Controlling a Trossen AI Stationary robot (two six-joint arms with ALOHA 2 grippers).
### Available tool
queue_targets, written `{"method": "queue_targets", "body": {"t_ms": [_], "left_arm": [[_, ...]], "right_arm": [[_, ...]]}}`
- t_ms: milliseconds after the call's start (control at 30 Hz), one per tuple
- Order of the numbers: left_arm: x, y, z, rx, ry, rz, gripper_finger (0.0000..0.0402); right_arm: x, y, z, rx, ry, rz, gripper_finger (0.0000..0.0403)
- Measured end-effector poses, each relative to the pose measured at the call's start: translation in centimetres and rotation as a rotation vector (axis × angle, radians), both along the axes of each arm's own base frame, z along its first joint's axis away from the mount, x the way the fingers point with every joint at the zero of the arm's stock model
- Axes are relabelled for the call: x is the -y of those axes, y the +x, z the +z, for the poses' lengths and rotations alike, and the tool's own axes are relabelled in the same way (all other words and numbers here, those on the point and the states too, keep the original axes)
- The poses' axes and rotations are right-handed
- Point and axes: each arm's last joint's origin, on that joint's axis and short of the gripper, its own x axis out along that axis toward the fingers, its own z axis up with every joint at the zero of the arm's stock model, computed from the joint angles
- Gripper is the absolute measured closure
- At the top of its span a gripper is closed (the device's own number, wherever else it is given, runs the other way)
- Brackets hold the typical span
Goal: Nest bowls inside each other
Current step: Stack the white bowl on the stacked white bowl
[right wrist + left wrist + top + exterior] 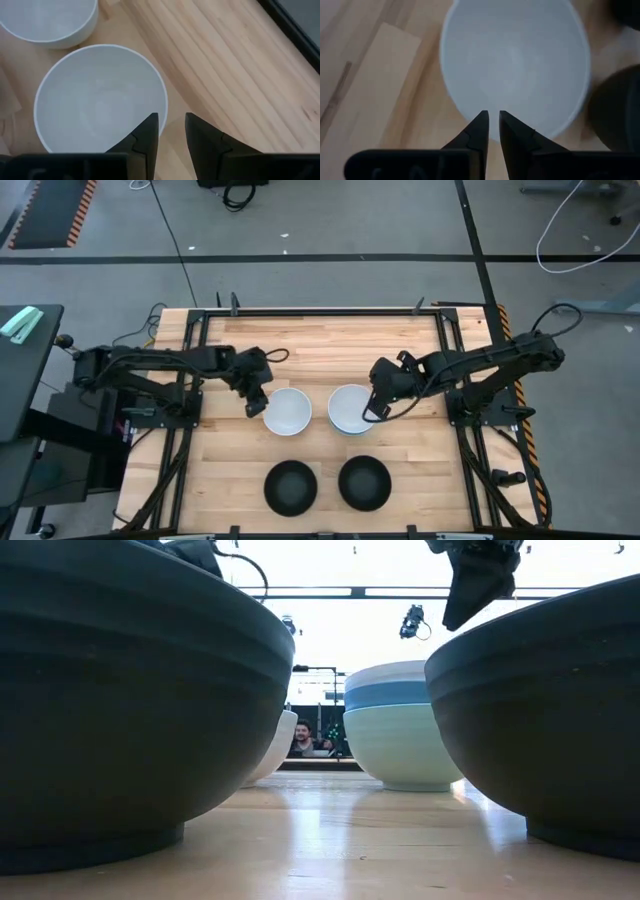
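Note:
A single white bowl (287, 411) stands on its base on the table. To its right stands a stack (349, 409): a white bowl (385, 673) in a blue bowl (385, 695) in a mint bowl (400, 745). Two black bowls (290, 486) (364, 483) stand near the front edge. My left gripper (257, 404) hovers over the single bowl's left rim (470, 120), its fingers all but shut with a thin slit between them (493, 117). My right gripper (372, 410) is open just above the stack's right rim, one finger over the inside and one outside (171, 120).
The black bowls fill the low view's foreground (120, 700) (550, 710). Bare wood lies behind the white bowls toward the far edge (320, 345). A black frame (320, 311) borders the table. A person (303, 737) shows in the room beyond the table.

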Motion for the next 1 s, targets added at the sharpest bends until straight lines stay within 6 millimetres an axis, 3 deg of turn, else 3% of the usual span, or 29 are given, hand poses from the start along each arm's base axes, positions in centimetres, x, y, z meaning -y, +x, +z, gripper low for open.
{"method": "queue_targets", "body": {"t_ms": [267, 400, 567, 1000], "left_arm": [[-2.4, 2.6, 0.5, -0.112, 0.072, 0.079, 0.0330], [-2.8, 3.6, 1.1, -0.133, 0.073, 0.086, 0.0317], [-3.0, 4.2, 0.1, -0.205, 0.053, 0.087, 0.0300], [-3.5, 5.1, -2.0, -0.262, 0.004, 0.086, 0.0283]], "right_arm": [[-0.8, -0.3, -0.7, -0.004, -0.021, 0.011, 0.0299], [-0.7, -0.6, -2.2, -0.046, -0.023, -0.013, 0.0299], [-0.6, -1.3, -4.0, -0.106, -0.034, -0.026, 0.0299], [-0.5, -1.4, -3.0, -0.012, -0.025, 0.001, 0.0298]]}}
